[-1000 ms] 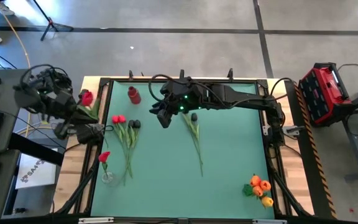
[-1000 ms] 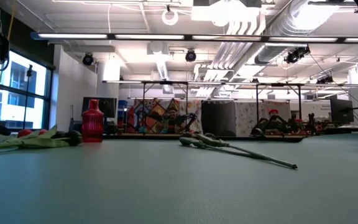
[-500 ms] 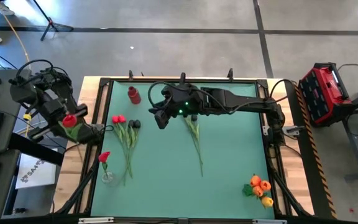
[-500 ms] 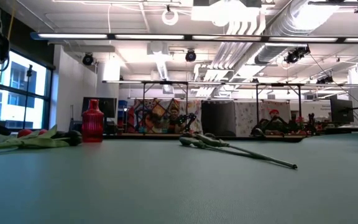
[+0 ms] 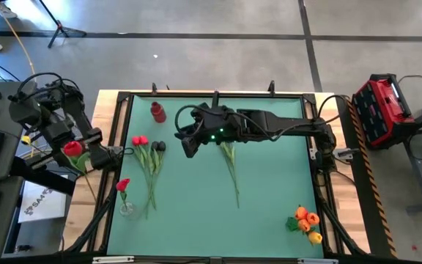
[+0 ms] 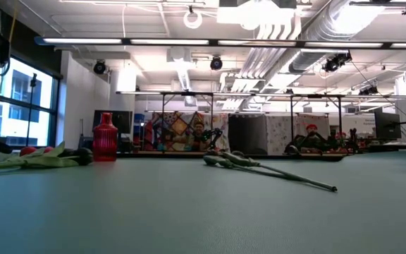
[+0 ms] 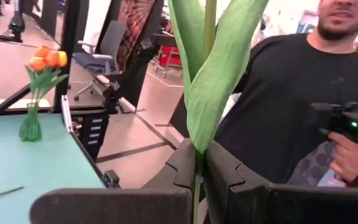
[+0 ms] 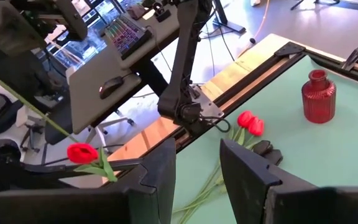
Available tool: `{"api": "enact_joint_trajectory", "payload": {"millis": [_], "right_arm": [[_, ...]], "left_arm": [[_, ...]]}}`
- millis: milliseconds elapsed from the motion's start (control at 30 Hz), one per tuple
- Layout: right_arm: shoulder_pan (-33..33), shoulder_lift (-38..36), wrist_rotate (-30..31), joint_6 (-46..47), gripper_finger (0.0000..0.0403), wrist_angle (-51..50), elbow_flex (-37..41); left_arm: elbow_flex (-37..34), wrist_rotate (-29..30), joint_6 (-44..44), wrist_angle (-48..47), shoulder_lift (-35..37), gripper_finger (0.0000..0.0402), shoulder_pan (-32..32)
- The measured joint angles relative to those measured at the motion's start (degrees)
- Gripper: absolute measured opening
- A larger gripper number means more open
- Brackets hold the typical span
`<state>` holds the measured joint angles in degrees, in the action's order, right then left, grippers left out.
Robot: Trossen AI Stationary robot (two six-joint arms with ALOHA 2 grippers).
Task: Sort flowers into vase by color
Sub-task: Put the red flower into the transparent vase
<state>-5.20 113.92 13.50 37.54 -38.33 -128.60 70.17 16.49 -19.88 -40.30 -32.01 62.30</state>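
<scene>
Hanging out past the worktop's [image 5: 269,213] left edge, the left gripper [image 7: 199,163] has its jaws pinched tight on the green stem of a red tulip [image 5: 72,149], whose head sits over the floor and desk side, clear of the green mat. Seen from the left wrist, stem and leaves rise straight up out of the jaws, with a person in a dark shirt [image 7: 291,99] standing beyond them.

The right gripper [image 5: 187,144] hovers over the far-left part of the mat, jaws spread with nothing between them. Just beside these jaws, toward the left edge, lies a loose bunch of tulips [image 5: 151,165] with two red heads and two black, stems running toward the near edge. On the other side of the jaws two black tulips lie together, with bare mat all around them. A red vase [image 5: 157,111] stands near the far-left corner, apart from the jaws. A clear vase with one red tulip [image 5: 124,196] stands by the left edge nearer the front, and a vase of orange tulips [image 5: 305,223] sits at the near-right corner, well apart from both grippers. The right of the mat is mostly open.
</scene>
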Motion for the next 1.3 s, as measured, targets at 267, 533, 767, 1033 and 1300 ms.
{"api": "enact_joint_trajectory", "payload": {"millis": [267, 533, 767, 1033, 1300], "right_arm": [[-3.1, 0.4, 2.0, -0.2, 0.0114, 0.0, 0.0], [-7.0, 0.4, 3.0, 2.5, 0.0114, -2.4, 0.0], [-11.7, 0.4, 8.2, 5.0, 0.0114, -6.7, 0.0], [-14.9, 0.4, 12.5, 3.9, 0.0114, -6.9, 0.0], [-17.6, 0.5, 18.4, 7.1, 0.0114, -6.9, 0.0]], "left_arm": [[0.0, 0.0, 0.5, 1.6, -6.4, 0.0, 0.0], [0.0, 13.5, 1.3, 3.0, -11.8, 0.0, 1.2], [0.0, 31.3, -14.4, 4.0, -14.9, 0.0, 8.8], [5.0, 42.0, -10.3, 15.1, -20.0, 0.0, 16.1], [4.0, 63.8, -8.0, 9.8, -28.8, 0.0, 27.6]]}}
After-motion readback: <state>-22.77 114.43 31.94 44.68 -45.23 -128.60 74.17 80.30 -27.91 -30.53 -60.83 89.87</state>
